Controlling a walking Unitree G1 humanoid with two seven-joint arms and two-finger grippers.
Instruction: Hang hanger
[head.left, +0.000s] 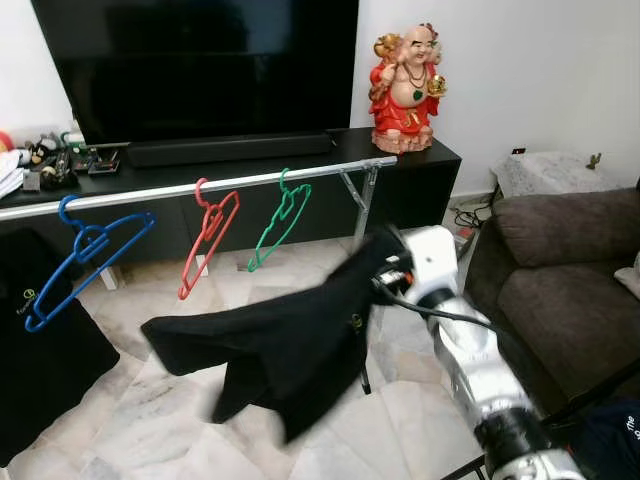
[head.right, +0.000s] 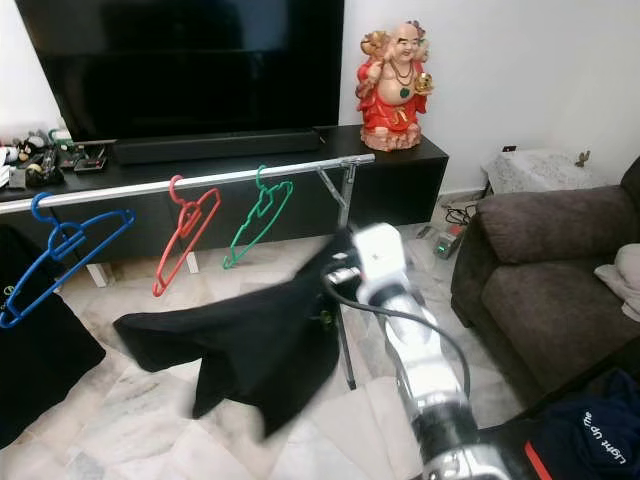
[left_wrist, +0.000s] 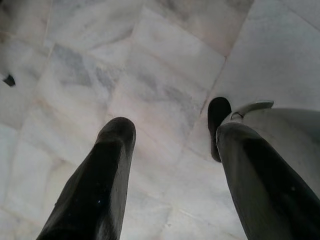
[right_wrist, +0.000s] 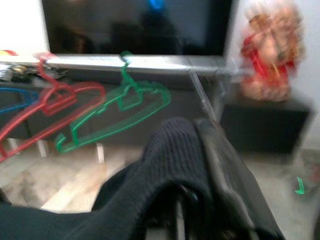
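- I see the right gripper (head.left: 385, 262) pinching a black knit garment (head.left: 270, 345), which drapes limp, blurred, below the silver rail (head.left: 200, 187).
- Blue hanger (head.left: 80, 255), red hanger (head.left: 208, 235), green hanger (head.left: 280, 220) hang bare, tilted, on that rail.
- Left gripper (left_wrist: 170, 165) spread over marble floor (left_wrist: 150, 75).

Three hangers (head.left: 209, 237) hang on the rail (head.left: 180, 186) before the TV cabinet (head.left: 420, 175), garment (head.left: 280, 345) nearer.

A black cloth (right_wrist: 175, 170) lies over the gripper's fingers. Past it, a green hanger (right_wrist: 117, 117) and a red hanger (right_wrist: 50, 105) hang on a silver rail (right_wrist: 150, 64). A blurry red statue (right_wrist: 267, 55) stands beside a dark TV (right_wrist: 135, 25).
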